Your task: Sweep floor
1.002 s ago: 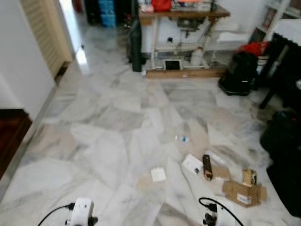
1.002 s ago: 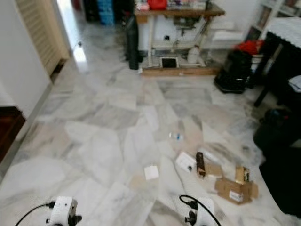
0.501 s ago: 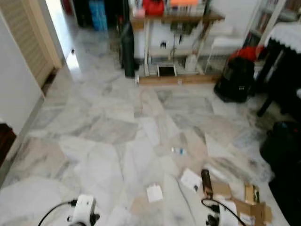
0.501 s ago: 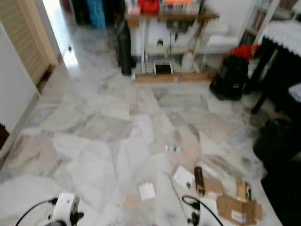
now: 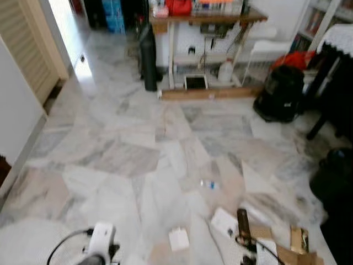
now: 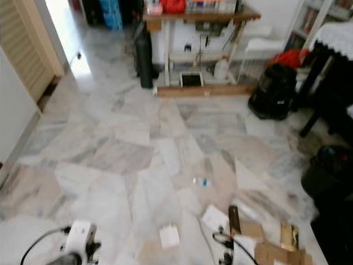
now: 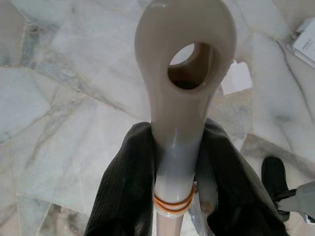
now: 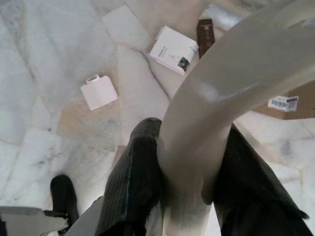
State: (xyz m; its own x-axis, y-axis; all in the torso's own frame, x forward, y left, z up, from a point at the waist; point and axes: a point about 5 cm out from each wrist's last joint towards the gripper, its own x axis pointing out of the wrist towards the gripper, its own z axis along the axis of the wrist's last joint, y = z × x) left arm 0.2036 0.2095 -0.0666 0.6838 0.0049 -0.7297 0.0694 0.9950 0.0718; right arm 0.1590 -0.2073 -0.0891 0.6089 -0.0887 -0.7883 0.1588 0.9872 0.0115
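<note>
Litter lies on the marble floor ahead to the right: a white paper tag (image 5: 178,239), a white card (image 5: 224,221), a dark brown box (image 5: 243,222), torn cardboard (image 5: 298,248) and a small blue-white scrap (image 5: 208,184). My left gripper (image 7: 177,142) is shut on a cream handle (image 7: 182,24) that ends in a loop with a hole. My right gripper (image 8: 189,137) is shut on a thicker, curved cream handle (image 8: 246,64). Both wrists show at the bottom of the eye views, the left wrist (image 5: 99,248) and the right wrist (image 5: 259,255), above the litter's near edge.
A wooden table (image 5: 204,19) with clutter under it stands at the back, beside a black cylinder (image 5: 148,61). A black bag (image 5: 281,94) and dark furniture (image 5: 336,187) line the right side. A louvred door (image 5: 33,49) and a white wall run along the left.
The whole picture has shifted: the litter now sits lower and nearer, the back table larger. Both grippers keep their hold on the handles.
</note>
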